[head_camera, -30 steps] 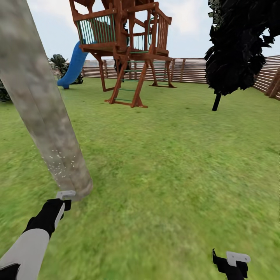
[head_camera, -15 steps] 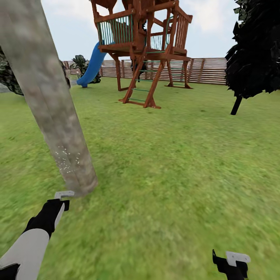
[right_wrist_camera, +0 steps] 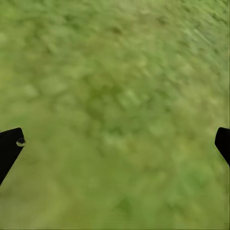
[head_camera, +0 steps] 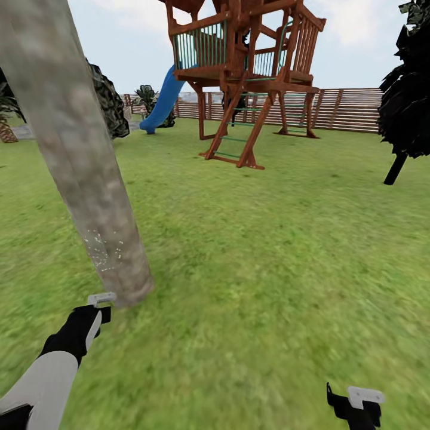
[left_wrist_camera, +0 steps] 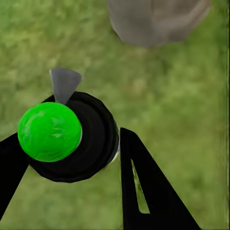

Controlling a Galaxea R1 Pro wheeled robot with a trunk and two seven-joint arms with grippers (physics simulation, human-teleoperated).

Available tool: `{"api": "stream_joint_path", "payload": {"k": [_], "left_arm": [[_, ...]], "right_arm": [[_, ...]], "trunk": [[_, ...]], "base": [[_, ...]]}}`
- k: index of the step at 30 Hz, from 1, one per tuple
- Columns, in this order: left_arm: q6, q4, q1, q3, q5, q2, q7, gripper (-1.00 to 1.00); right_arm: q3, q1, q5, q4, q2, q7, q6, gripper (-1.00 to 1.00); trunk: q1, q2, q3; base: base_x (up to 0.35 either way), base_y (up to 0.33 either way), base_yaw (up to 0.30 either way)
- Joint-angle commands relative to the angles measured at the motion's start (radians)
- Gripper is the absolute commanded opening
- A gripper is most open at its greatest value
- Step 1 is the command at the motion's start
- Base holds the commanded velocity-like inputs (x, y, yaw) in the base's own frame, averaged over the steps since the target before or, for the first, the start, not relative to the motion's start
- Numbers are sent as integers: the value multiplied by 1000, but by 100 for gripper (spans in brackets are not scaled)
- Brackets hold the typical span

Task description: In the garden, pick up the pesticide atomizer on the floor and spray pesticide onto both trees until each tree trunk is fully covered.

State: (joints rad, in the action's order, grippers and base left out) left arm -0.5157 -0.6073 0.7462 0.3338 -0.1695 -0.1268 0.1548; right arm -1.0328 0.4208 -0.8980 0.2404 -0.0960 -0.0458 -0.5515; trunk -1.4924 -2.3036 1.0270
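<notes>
Left gripper pinches the pesticide atomizer, grey nozzle toward the tree trunk base; white specks on the bark. Right gripper spread wide over grass.

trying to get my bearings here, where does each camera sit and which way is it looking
Head view: on the robot's head, facing forward and down across the lawn to the trunk, playset and fence; both arms show, the left pincer by the trunk's base.
Left wrist view: on the left arm, facing down at grass; its fingers grip the atomizer.
Right wrist view: on the right arm, facing down at grass; the right pincer is open.
Shared: the trunk's base, in the head and left wrist views.
</notes>
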Motion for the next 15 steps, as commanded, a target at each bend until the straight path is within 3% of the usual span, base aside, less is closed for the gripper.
{"api": "stream_joint_path", "payload": {"k": [1, 9, 15], "left_arm": [[-6, -2, 1, 2, -11, 1, -3, -100], [-6, -3, 1, 2, -11, 1, -3, -100], [-7, -3, 1, 2, -11, 0, -3, -100]], "right_arm": [[-6, 1, -11, -2, -1, -5, -4, 100], [-6, 1, -10, -2, -1, -5, -4, 100], [-5, 1, -11, -2, 1, -5, -4, 100]], "trunk": [[0, 0, 1], [0, 0, 1], [0, 0, 1]], "base": [[225, -258, 1], [177, -277, 0], [143, -289, 215]]}}
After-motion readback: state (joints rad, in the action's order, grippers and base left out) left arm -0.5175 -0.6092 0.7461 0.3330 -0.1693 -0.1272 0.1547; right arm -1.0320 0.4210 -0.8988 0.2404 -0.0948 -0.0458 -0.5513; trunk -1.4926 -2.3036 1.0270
